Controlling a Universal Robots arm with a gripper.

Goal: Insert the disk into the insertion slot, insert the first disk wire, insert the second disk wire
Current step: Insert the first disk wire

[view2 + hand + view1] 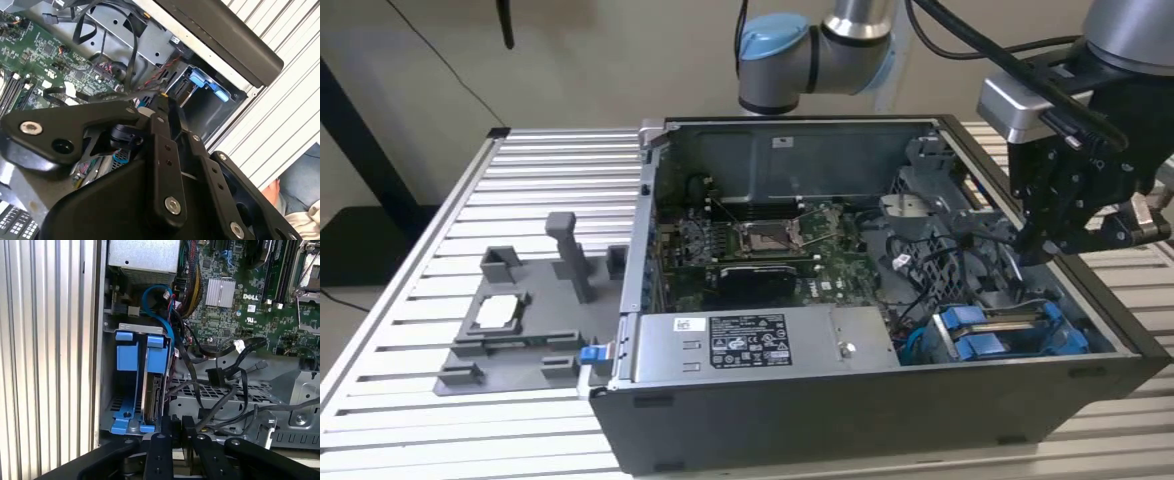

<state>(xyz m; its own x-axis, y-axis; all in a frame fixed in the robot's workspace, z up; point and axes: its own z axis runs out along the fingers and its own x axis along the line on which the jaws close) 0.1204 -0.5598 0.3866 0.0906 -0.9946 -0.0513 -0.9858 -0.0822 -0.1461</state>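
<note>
The disk (pixel 151 400) shows a dull silver-grey metal edge inside its glossy blue plastic carrier (pixel 156 357). The gripper (pixel 176 426) looks matt black. The table (pixel 547 160) is ribbed, pale brushed metal. The computer case (pixel 854 420), at six o'clock in the exterior view, is smooth matt dark grey.

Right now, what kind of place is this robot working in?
Probably a robotics lab or test bench: an open computer case sits on a slatted aluminium table, a grey parts fixture lies beside it, and a robot arm reaches over the case.
</note>
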